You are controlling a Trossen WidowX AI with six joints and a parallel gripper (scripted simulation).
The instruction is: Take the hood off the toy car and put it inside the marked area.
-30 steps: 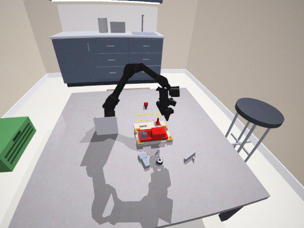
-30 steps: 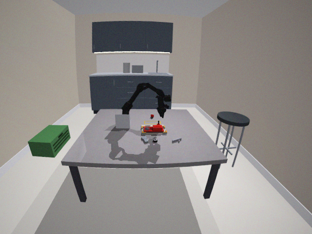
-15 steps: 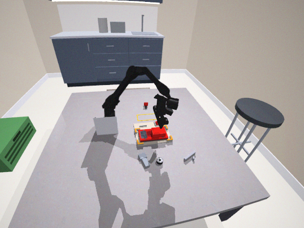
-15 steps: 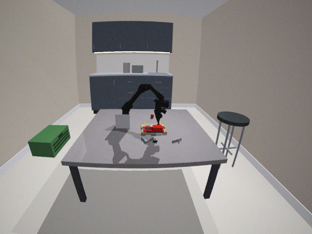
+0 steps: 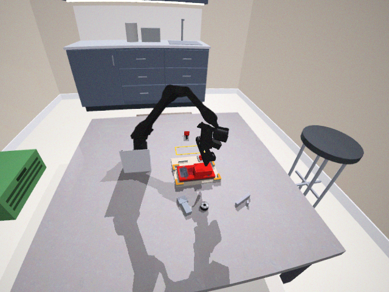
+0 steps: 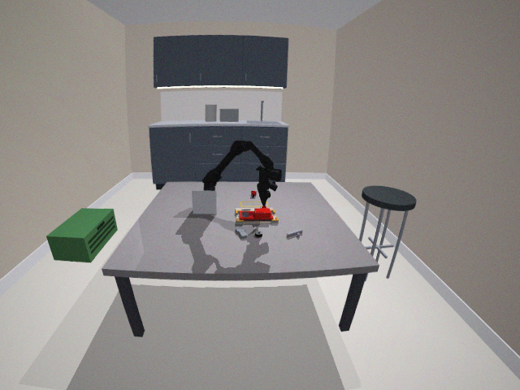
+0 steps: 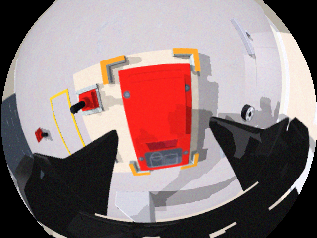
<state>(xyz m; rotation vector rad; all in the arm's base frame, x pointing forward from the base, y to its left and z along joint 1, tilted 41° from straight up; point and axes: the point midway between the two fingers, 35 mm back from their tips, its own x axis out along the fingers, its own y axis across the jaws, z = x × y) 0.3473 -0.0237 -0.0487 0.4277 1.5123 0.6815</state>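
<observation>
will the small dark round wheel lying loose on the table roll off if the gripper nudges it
Probably not far: the small dark round wheel seems to lie flat on the grey table, so it would likely slide. It looks rigid and light.

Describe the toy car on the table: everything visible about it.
The toy car is a boxy, bright red body with a raised block at one end and a grey panel at the other. It sits level on a cream base plate with orange corner brackets, near the middle of the table. Its hood appears still in place. The open gripper hangs just above its raised end; contact cannot be confirmed. A yellow-outlined area lies just beyond it.
</observation>
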